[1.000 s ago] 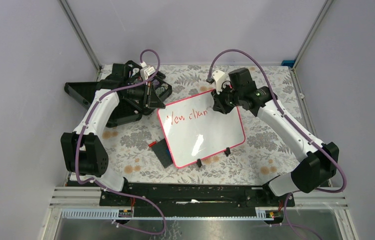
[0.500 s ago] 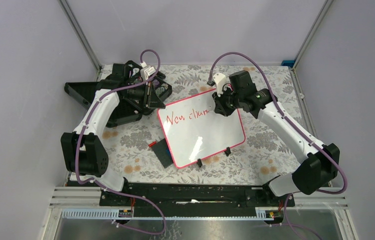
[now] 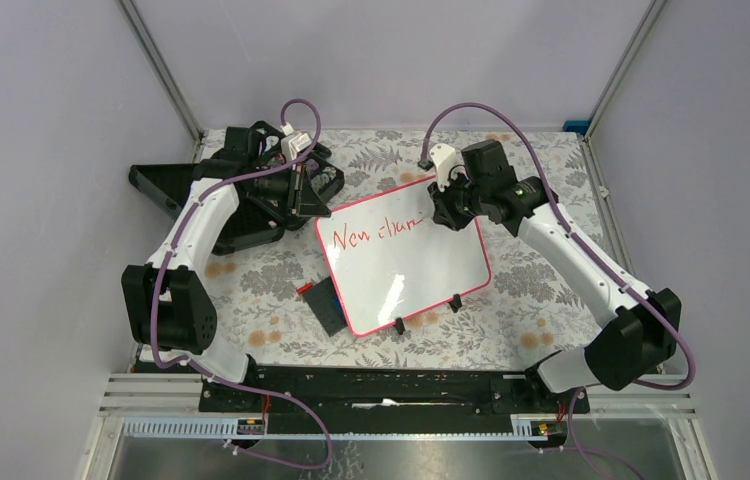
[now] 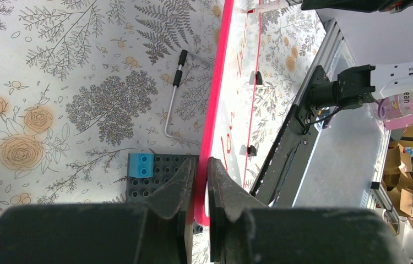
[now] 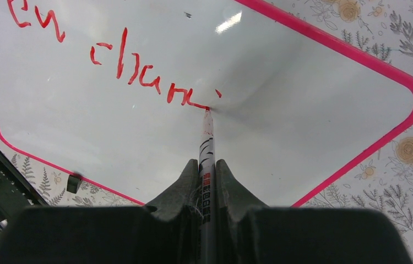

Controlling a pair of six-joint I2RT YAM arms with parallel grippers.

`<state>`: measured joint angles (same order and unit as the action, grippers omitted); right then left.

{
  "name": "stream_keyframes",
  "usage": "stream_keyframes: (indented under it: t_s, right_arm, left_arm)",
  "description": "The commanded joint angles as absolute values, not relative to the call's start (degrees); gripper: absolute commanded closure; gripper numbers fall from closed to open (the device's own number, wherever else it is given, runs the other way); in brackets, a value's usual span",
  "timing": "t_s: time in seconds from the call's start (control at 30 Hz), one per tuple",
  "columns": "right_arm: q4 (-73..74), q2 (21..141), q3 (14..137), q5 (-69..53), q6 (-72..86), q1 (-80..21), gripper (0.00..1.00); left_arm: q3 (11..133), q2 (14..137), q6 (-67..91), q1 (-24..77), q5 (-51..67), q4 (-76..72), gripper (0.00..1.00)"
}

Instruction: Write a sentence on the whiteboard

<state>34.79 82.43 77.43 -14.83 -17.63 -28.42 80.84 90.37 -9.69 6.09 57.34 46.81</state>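
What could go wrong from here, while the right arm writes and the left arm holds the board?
1. The left gripper pinches only the thin pink frame of the whiteboard. Pressure from the marker could make the board pivot or slip, which would bend the red letters.
2. The right gripper holds the marker in a narrow grip. The marker may slide back in that grip, so the strokes could fade or break.

Bright, even light; soft glare on whiteboard (image 3: 403, 262).
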Motion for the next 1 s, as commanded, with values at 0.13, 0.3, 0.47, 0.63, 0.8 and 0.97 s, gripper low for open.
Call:
stream_keyframes:
  t_s: [0.13,0.3,0.47,0.63,0.8,0.97]
  right_arm:
    - [34.7,78.7,79.0,-15.6,-18.2,-27.7,1.0]
    - [34.7,78.9,78.8,-15.1,-18.4,-27.4,1.0]
    - [34.6,80.3,78.5,-14.5,-18.6,-27.5,1.0]
    - [33.8,81.1,78.2,-13.9,-18.9,-27.3,1.0]
    - [33.8,81.6,78.1,-12.8,-19.2,-27.0,1.0]
    - [33.9,81.7,77.9,-12.0,-19.8,-26.0,1.0]
  left_arm:
    - [80.6,91.2,-10.5,8.0,55.7,47.6,1.0]
    - [80.6,91.0,-10.5,8.0,55.7,47.6,1.0]
    - [80.6,90.8,-10.5,8.1,55.7,47.6,1.0]
    - [80.4,90.7,-10.6,8.1,55.7,47.6,1.0]
    - [80.4,90.7,-10.6,8.0,55.7,47.6,1.0]
    - [80.3,90.8,-10.6,8.1,55.7,47.6,1.0]
